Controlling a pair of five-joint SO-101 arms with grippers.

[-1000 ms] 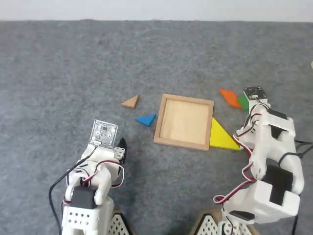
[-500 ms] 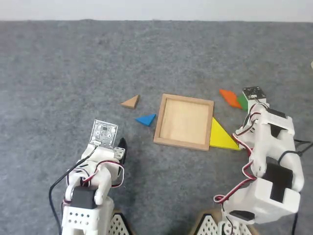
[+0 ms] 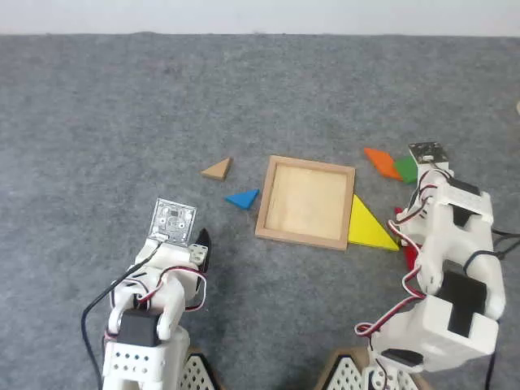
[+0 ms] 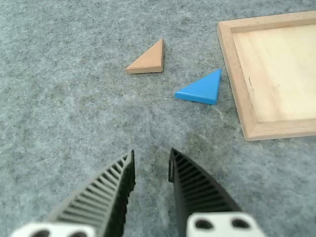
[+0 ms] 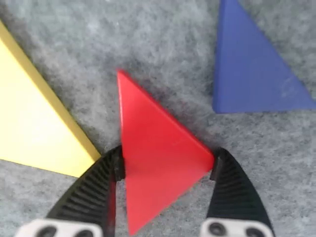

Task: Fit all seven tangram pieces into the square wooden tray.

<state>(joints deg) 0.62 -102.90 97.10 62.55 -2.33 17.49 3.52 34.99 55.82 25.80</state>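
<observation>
The square wooden tray [image 3: 263,213] lies mid-table with nothing in it. A yellow triangle [image 3: 370,227] touches its right side. My right gripper [image 5: 167,157] is low over the mat, its fingers pressed against two sides of a red triangle [image 5: 158,148] that lies between the yellow triangle [image 5: 34,118] and a dark blue triangle [image 5: 252,74]. Red slivers [image 3: 409,252] peek out beside the right arm [image 3: 447,244]. An orange parallelogram [image 3: 380,161] and a green piece [image 3: 405,169] lie behind it. My left gripper [image 4: 151,158] is open over bare mat, short of a blue triangle [image 4: 201,89] and a brown triangle [image 4: 147,60].
The tray's corner [image 4: 249,131] lies beside the blue triangle. Grey mat covers the whole table, with wide free room at the back and far left. The left arm's base [image 3: 150,341] and the right arm's base [image 3: 431,333] stand at the front edge.
The right arm has shifted slightly to the right. The green piece is more exposed and red slivers now show beside the arm. The left arm has kept still.
</observation>
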